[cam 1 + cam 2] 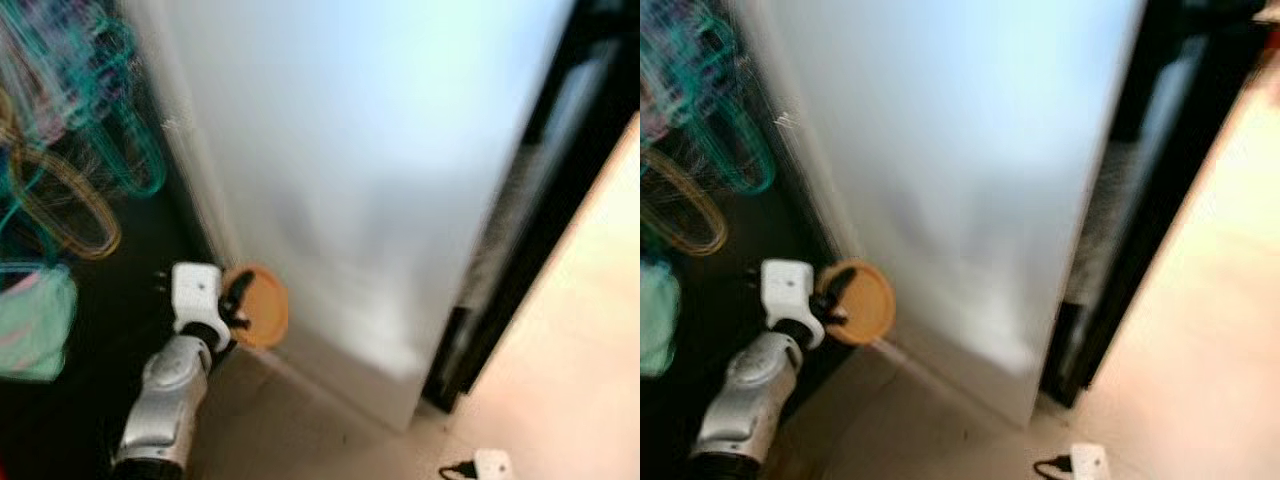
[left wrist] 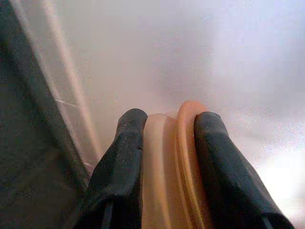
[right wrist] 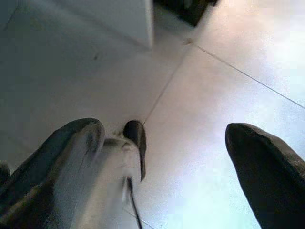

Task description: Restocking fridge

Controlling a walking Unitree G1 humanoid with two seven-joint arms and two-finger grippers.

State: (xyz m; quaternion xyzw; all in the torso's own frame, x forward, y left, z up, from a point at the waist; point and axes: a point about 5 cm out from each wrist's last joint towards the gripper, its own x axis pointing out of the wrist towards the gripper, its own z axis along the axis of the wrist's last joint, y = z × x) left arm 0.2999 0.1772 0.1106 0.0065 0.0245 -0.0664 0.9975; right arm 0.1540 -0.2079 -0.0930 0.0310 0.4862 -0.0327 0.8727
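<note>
Here the large white fridge door fills the middle of the blurred head views, and everything else sits around it. The left claw is raised against the lower left corner of that door, its two black fingers pressed tight on an orange disc. In the left wrist view the disc stands edge-on between the fingers, showing ridged rims, with the white door surface just beyond it. What the disc is exactly cannot be told; it looks like a shallow round lid or plate. The silver left arm rises from below toward the door's corner.

Left of the door lies dark shade with coloured wire loops, teal and yellow, too smeared to identify, and a pale green shape beneath them. Right of the door a black vertical edge runs down to the floor, and beyond it the pale floor is brightly lit.

The right claw hangs low, pointing at the tiled floor, its fingers wide apart and holding nothing. A white corner of the fridge shows past it, and a small dark object with a thin cord lies on the floor between the fingers. A small white part of the right claw, with a black cord, shows below the door's right side.
</note>
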